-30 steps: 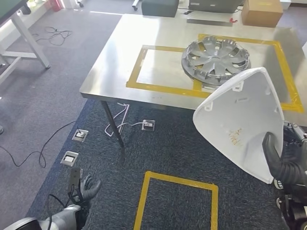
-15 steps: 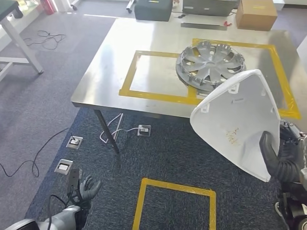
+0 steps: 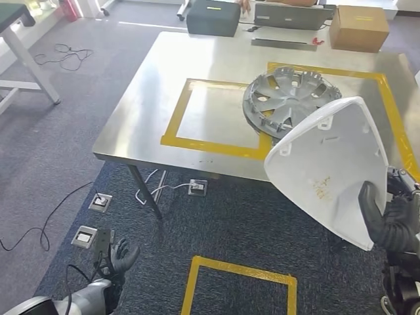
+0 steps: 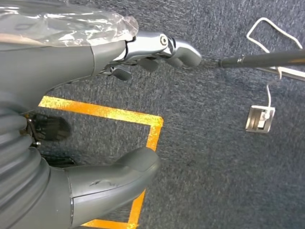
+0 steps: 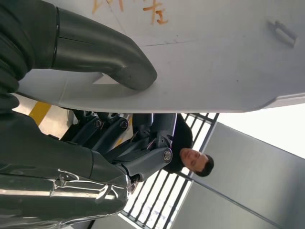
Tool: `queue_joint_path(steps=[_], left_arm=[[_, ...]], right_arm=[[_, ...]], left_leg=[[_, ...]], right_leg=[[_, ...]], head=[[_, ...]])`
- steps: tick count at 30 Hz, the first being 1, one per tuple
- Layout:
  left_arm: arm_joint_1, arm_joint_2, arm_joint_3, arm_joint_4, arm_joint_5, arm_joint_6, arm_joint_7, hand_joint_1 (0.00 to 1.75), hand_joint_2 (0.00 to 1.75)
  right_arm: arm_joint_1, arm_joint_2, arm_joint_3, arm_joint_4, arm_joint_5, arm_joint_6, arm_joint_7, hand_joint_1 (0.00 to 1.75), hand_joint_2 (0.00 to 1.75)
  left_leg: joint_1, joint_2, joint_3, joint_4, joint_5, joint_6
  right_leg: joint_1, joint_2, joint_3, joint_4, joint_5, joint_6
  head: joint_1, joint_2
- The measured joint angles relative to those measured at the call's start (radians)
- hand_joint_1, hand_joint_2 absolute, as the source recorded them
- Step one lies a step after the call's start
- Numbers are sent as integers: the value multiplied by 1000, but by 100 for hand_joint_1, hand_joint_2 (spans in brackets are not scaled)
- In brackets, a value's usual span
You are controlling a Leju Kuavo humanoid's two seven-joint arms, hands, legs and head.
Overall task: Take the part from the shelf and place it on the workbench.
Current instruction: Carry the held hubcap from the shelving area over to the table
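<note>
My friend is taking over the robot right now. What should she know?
Right hand: holds the white part by its lower edge, up in the air in front of the workbench.
Left hand: holds nothing, fingers apart, low over the carpet.
Done: the part is off the shelf.
Left: set it on the workbench. A silver wheel cover already lies there across the yellow tape.

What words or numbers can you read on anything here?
Orange handwritten marks on the white part held by the right hand: too smudged and cut off to read.
Cardboard box at the far end of the workbench: no print that I can make out.
Nothing else carries readable text.
</note>
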State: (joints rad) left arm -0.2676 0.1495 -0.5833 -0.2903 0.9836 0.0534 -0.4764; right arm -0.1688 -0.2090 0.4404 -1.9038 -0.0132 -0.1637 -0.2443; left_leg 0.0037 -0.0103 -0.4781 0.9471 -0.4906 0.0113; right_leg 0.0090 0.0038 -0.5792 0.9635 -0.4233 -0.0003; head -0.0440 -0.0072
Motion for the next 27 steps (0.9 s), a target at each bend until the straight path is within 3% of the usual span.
queue_joint_path(steps=[2,3,7,8,9,11,12,14,17,19,22,23,24,27], left_arm=[[-1,0,0,0,-1,0,0,0,175],[-2,0,0,0,-2,0,0,0,175],[-1,0,0,0,-1,0,0,0,175],[1,0,0,0,-1,0,0,0,175],[3,0,0,0,-1,0,0,0,175],[4,2,0,0,0,0,0,0,175],[3,3,0,0,-1,0,0,0,175],[3,5,0,0,-1,0,0,0,175],[2,5,0,0,-2,0,-1,0,175],[0,4,0,0,-3,0,-1,0,175],[0,3,0,0,-4,0,-1,0,175],[0,2,0,0,-5,0,-1,0,175],[1,1,0,0,-6,0,-1,0,175],[0,-2,0,0,-9,0,-1,0,175]], right_arm=[[0,0,0,0,0,1,-1,175,175],[-1,0,0,0,0,1,-2,175,175],[0,0,1,0,0,2,-2,175,175],[0,0,1,0,0,2,-2,175,175],[0,0,1,0,0,2,-2,175,175],[0,0,1,0,0,2,-2,175,175],[0,0,1,1,0,2,-2,175,175],[0,0,1,1,0,3,-1,175,175],[0,0,0,1,0,4,-2,175,175],[-2,0,0,1,1,4,-3,175,175],[1,0,0,1,1,6,-4,175,175],[3,0,0,1,1,7,-4,175,175],[4,0,0,1,1,8,-4,175,175],[5,0,-1,2,2,8,-4,175,175]], left_leg=[[1,3,-4,25,-3,-12],[2,3,-22,61,-9,-17],[5,4,-191,294,-82,-31],[5,4,-217,306,-80,-31],[5,4,-224,279,-55,-30],[2,5,-193,144,47,-19],[-1,5,-174,80,80,-13],[-7,4,-153,14,105,-2],[-4,2,-129,0,104,10],[1,2,-108,-5,96,17],[2,2,-87,-6,78,21],[2,1,-79,-5,70,20],[3,1,-68,-5,62,18],[6,-2,-33,-3,36,6]], right_leg=[[-3,2,20,-10,3,-13],[-5,2,31,-15,1,-18],[-7,4,58,-22,-20,-29],[-7,5,66,-22,-28,-29],[-7,7,77,-22,-37,-28],[-7,7,98,-23,-56,-25],[-6,8,109,-22,-66,-21],[-4,10,121,-22,-80,-11],[-2,10,135,-9,-90,5],[-4,7,100,65,-118,15],[-13,5,-19,251,-188,27],[-16,4,-45,272,-195,30],[-19,4,-55,257,-181,33],[-25,2,-22,79,-45,37]], head=[[-2,0],[-4,0],[-9,0],[-10,0],[-12,0],[-14,0],[-14,0],[-11,0],[-11,0],[-6,0],[-1,0],[-1,0],[0,0],[1,0]])
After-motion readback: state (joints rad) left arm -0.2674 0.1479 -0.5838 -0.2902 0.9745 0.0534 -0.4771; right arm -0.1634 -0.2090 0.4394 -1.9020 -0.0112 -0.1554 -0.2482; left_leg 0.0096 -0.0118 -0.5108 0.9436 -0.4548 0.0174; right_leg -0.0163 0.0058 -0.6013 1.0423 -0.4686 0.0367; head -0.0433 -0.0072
